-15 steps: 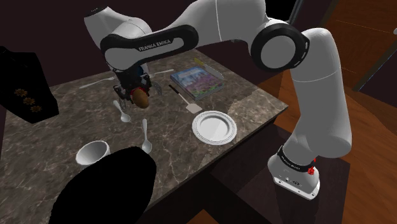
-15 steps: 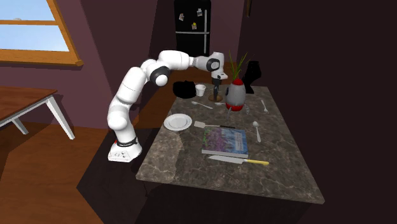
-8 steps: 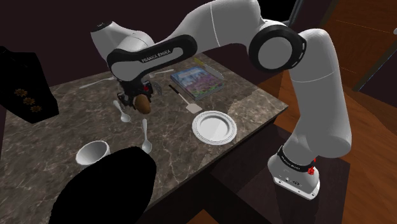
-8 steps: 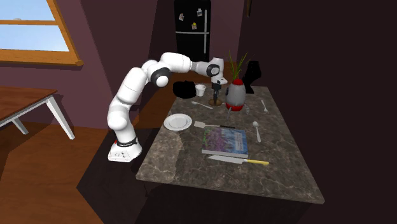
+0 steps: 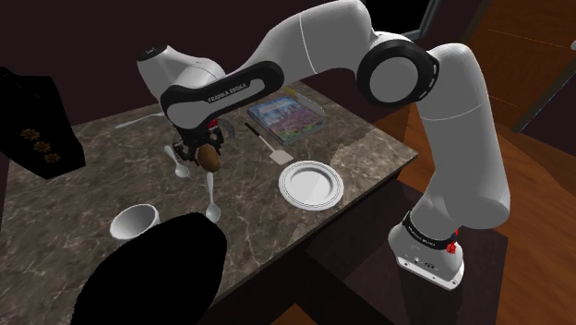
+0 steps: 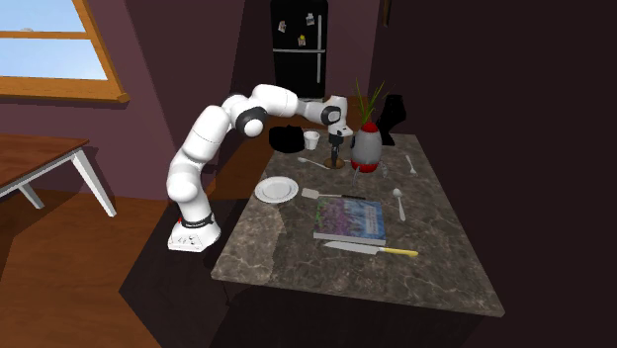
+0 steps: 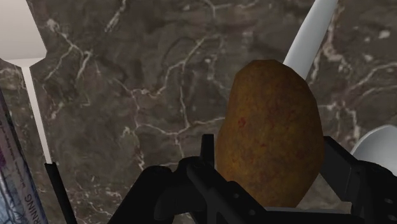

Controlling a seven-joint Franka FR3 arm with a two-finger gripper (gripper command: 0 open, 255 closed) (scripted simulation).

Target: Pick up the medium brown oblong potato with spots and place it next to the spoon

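- Black two-finger claw (image 5: 207,155) clasps the brown oblong potato (image 7: 270,127), lifted above the dark marbled tabletop (image 5: 369,148)
- Release beside the white spoon (image 5: 210,194) is not yet done

Brown, oblong, faintly spotted potato (image 7: 270,137), shown clasped between the fingers of the gripper (image 7: 272,167) over the dark marbled tabletop (image 7: 146,83), with the handle of a white spoon (image 7: 310,35) partly hidden behind it.

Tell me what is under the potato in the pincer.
Dark marbled tabletop and a white spoon whose handle runs beneath the potato. The stretch of handle that the potato covers cannot be seen.
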